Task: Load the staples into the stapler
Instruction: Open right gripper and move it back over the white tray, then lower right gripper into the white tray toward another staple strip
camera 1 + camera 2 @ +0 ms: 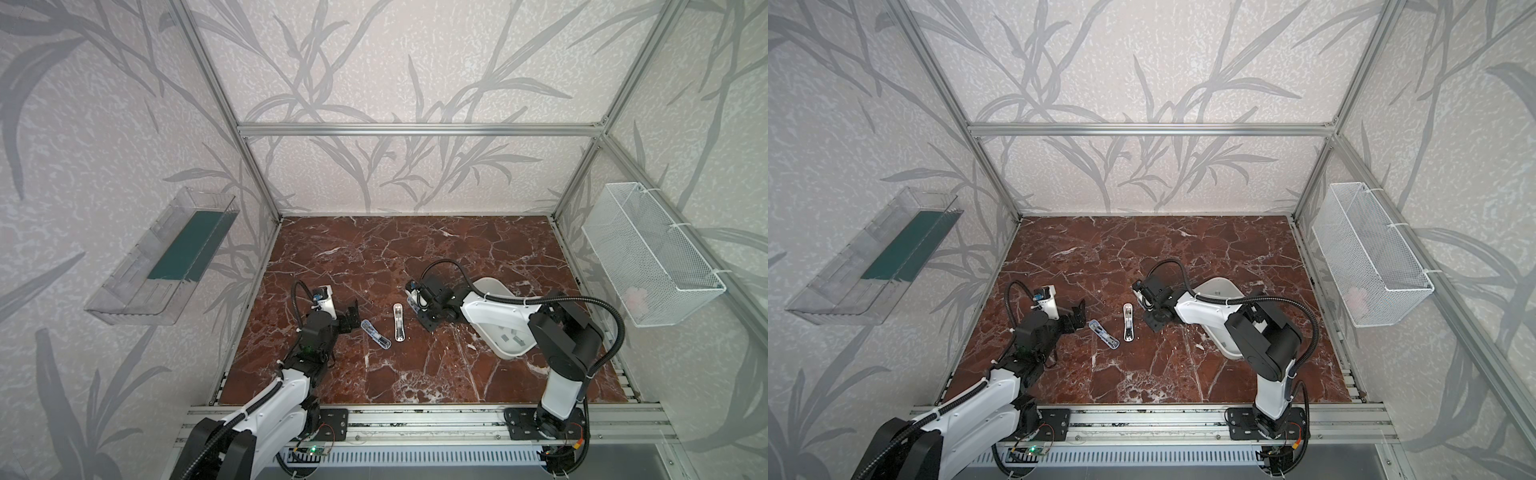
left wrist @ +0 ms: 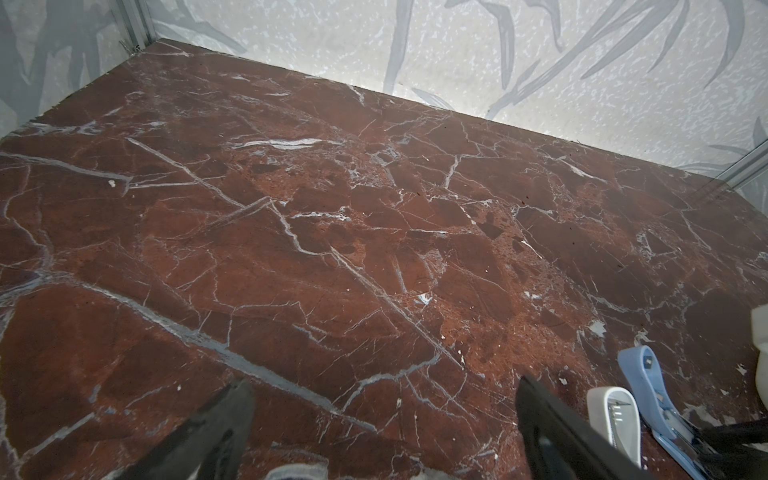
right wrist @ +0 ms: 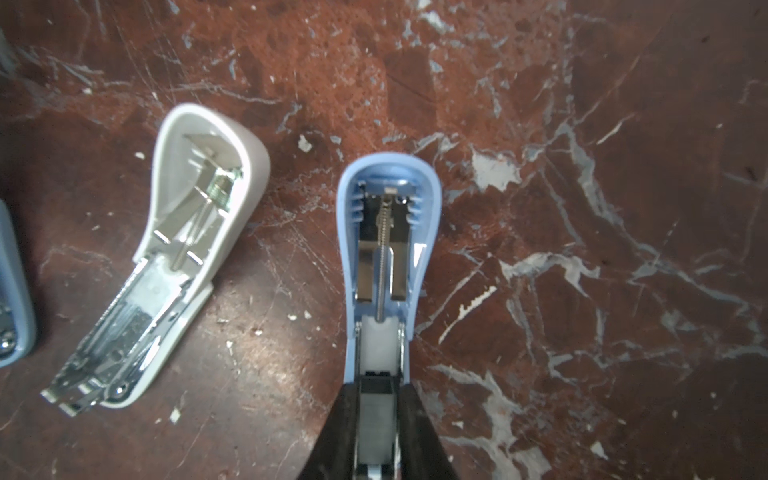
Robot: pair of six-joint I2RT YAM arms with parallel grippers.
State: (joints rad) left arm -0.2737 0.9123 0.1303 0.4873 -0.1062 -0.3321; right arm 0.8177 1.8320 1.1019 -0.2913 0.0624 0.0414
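Observation:
In the right wrist view an opened blue stapler [image 3: 345, 257] lies on the marble, its spring and channel facing up. My right gripper [image 3: 378, 390] is opening around a grey strip of staples [image 3: 376, 419] that sits in the channel at the stapler's rear. In both top views this gripper [image 1: 415, 303] [image 1: 1140, 297] hangs low over that stapler. More staples [image 1: 512, 340] lie in the white tray [image 1: 492, 284]. My left gripper [image 1: 352, 318] [image 2: 384, 415] stands wide open and empty, left of the staplers.
An opened white stapler [image 1: 399, 322] [image 3: 195, 232] and a second blue stapler [image 1: 376, 334] [image 3: 12, 291] lie between the arms. A wire basket [image 1: 648, 253] hangs on the right wall and a clear bin [image 1: 166, 257] on the left wall.

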